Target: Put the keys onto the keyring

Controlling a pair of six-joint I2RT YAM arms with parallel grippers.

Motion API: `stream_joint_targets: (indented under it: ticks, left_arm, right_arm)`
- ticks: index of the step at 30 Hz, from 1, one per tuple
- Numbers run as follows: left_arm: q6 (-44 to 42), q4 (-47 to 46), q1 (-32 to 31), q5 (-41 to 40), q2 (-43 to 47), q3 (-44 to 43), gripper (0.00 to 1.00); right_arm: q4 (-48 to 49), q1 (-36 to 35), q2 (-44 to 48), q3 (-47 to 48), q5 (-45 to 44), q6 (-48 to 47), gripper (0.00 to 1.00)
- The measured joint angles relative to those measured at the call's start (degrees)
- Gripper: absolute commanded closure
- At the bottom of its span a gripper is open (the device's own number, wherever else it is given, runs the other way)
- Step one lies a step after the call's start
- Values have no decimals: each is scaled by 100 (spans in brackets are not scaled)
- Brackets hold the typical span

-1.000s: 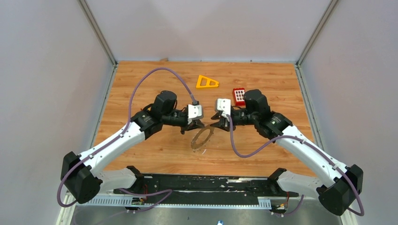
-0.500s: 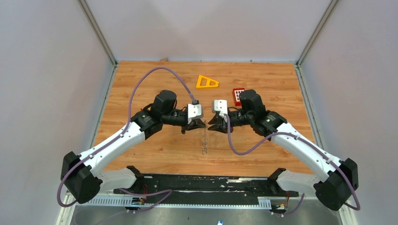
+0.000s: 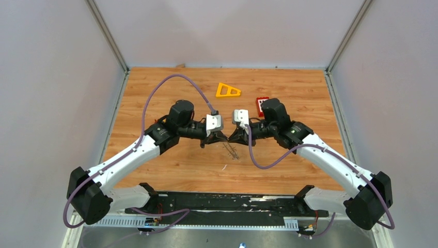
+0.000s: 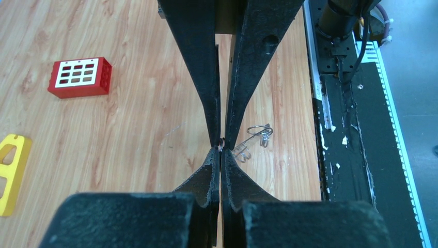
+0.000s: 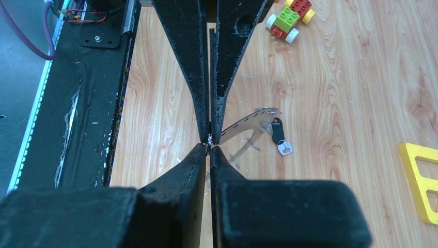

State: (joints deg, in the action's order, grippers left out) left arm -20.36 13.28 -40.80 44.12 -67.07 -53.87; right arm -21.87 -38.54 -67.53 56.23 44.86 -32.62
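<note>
Reading left gripper (image 3: 222, 138) as clamped shut and right gripper (image 3: 230, 138) as still closing, tip to tip, on the rim of the keyring (image 5: 244, 126), midway between the bench's side edges. Spotting 1 key (image 5: 278, 134) on the table, apart from the ring. Judging ring thin, light, springy, slick: pinch flat faces near rim. Grab key by black head.

Smooth wood-grain table (image 3: 289, 88), dull grey keyring (image 5: 241, 124), matt black-headed key (image 5: 278, 130)
</note>
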Motion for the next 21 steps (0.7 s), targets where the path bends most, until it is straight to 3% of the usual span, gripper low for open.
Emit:
stream_joint_targets:
  ticks: [2,7,14,18,21]
  left_arm:
    - [13,-42,0,-2,0,7,100]
    - [70,-111,7,-4,0,48,100]
    - [57,-247,7,2,52,70,62]
    - [59,-466,83,72,184,85,48]
    - [151,-863,208,164,269,214,46]
  right_arm:
    - [-4,0,-4,2,24,22,100]
    - [-7,2,-17,2,20,55,100]
    - [170,70,28,-15,-131,175,100]
    - [396,249,133,-24,-125,470,100]
    - [608,367,227,-85,-98,695,100]
